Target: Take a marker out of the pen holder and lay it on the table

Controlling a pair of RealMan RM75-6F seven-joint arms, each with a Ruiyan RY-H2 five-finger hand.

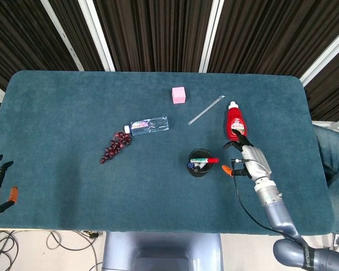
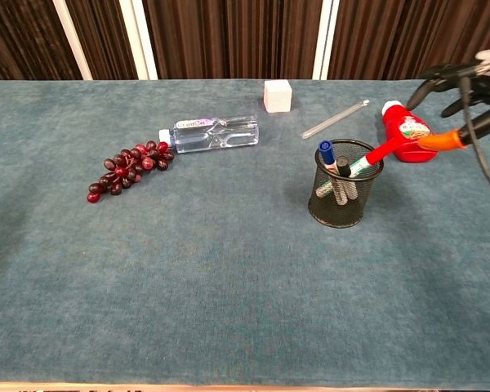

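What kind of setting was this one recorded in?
Probably a lab or staged test room: a table covered in teal cloth, dark curtains behind, and unrelated props such as a grape bunch and ketchup bottle.

A bunch of dark red grapes (image 1: pixel 114 147) lay at about nine o'clock on the blue-green table (image 1: pixel 56 113). Just beside it, toward two o'clock, a small clear water bottle (image 1: pixel 149 125) lay on its side, its white cap pointing at the grapes. A pink cube (image 1: pixel 178 95) sat at twelve o'clock, well apart from the bottle. A clear straw (image 1: pixel 206 110) lay slanted toward one o'clock. Near it, at about three o'clock, a red ketchup bottle (image 1: pixel 235 122) lay flat, its white cap toward twelve. Dark curtains (image 1: pixel 158 34) hung behind the table.
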